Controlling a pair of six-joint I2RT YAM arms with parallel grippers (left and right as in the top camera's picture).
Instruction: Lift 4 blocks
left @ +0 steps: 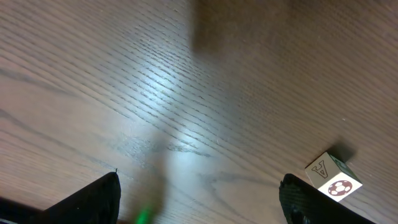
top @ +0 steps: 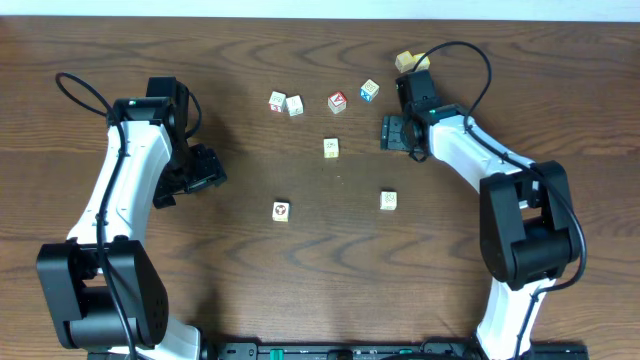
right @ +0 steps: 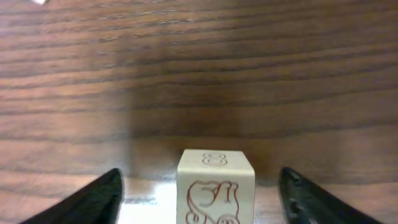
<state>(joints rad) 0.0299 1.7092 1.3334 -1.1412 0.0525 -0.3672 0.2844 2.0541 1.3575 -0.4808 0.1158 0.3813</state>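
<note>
At six o'clock of the right wrist view, a cream block (right: pixel 216 186) sits between the right gripper (top: pixel 390 131)'s spread jaws (untouched), lined up for grasping; the left gripper (left: pixel 199 202) gapes empty.

Even overhead light on the bench (top: pixel 320 250), faint shadows; left wrist view, pale glare on the grain, blurred dark smear at top; right wrist view dimmer, block (right: pixel 215 186) sharp, wood behind soft

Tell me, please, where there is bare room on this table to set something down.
Barest is the near strip, on the robot's side of the soccer-mark block and the front-right block; the gap between those two is free too. Crowded: the far row around the red-faced cube, and beside the right end effector.
</note>
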